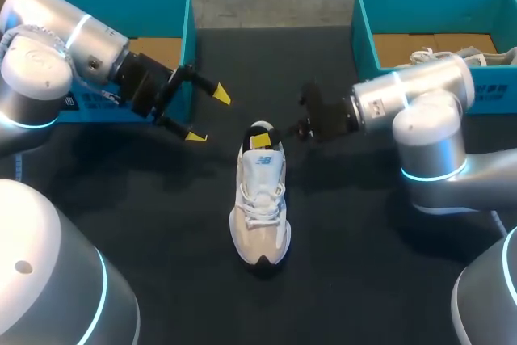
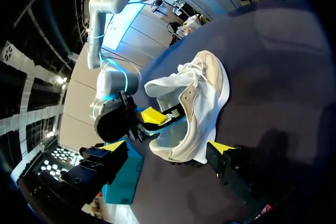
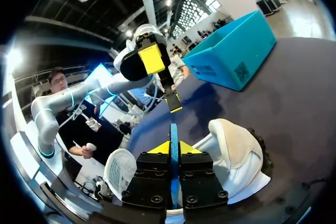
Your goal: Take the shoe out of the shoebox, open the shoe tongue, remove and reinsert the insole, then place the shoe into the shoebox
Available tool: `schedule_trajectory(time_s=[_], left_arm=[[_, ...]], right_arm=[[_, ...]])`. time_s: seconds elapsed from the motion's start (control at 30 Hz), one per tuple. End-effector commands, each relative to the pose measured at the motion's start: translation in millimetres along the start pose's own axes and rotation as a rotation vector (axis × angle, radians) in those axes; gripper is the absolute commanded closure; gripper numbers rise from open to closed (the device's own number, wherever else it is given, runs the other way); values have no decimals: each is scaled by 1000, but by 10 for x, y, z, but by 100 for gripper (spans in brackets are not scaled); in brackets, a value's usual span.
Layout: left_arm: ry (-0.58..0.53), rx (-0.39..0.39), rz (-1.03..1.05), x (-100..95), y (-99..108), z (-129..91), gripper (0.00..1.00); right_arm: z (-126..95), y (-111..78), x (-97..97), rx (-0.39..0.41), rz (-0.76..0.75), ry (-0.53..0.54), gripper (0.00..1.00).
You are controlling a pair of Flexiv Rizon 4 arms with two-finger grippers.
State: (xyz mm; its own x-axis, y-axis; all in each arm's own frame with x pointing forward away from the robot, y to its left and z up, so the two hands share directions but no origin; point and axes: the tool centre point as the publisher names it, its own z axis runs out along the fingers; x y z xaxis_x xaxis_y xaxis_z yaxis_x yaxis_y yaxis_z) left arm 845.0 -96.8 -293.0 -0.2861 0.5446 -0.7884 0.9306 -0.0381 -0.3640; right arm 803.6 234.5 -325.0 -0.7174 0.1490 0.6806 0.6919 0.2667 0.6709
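Observation:
A white and beige shoe (image 1: 260, 208) lies upright in the middle of the black table, its heel at the far end. My right gripper (image 1: 284, 133) is at the heel opening, shut on the thin blue insole (image 3: 173, 129), which I see edge-on between its yellow tips. In the left wrist view the insole (image 2: 173, 113) sticks out of the shoe (image 2: 197, 108) in that gripper's hold. My left gripper (image 1: 208, 115) hangs open and empty to the left of the heel, clear of the shoe.
A teal shoebox (image 1: 184, 14) stands at the back left behind my left arm. A second teal shoebox (image 1: 365, 34) at the back right holds another white shoe (image 1: 452, 58). The table's front edge is near my arms' bases.

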Motion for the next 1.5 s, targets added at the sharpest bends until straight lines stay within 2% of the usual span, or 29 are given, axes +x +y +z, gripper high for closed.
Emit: schedule_trajectory(time_s=[0.03, 0.4, 0.57, 0.6, 0.63, 0.67, 0.77, 1.2, 1.37, 1.43, 1.5], left_arm=[[1, -7, -1, -4, -26, 10, 0], [-1, -11, -7, 16, -55, 33, 0], [-3, -13, -10, 25, -64, 30, 0], [-4, -13, -10, 26, -64, 29, 0], [-4, -13, -10, 26, -65, 29, 0], [-5, -13, -10, 26, -65, 29, 0], [-5, -12, -10, 31, -61, 24, 0], [-12, -2, -9, 39, -54, 27, 0], [-12, -3, -7, 46, -60, 36, 0], [-13, -5, -8, 57, -66, 32, 0], [-13, -8, -10, 66, -75, 24, 0]], right_arm=[[46, 13, -55, 21, 8, 14, 100], [120, -259, -6, 54, 56, 36, 100], [121, -293, -6, 54, 66, 34, 100], [121, -289, -5, 53, 65, 32, 96], [120, -271, 0, 50, 61, 30, 84], [117, -250, 6, 48, 54, 27, 78], [112, -192, 19, 44, 40, 21, 68], [53, -1, 110, 39, -19, -3, 65], [34, 80, 66, 35, -37, -10, 63], [42, 95, 43, 39, -39, -7, 58], [37, 130, 20, 39, -48, -8, 59]])
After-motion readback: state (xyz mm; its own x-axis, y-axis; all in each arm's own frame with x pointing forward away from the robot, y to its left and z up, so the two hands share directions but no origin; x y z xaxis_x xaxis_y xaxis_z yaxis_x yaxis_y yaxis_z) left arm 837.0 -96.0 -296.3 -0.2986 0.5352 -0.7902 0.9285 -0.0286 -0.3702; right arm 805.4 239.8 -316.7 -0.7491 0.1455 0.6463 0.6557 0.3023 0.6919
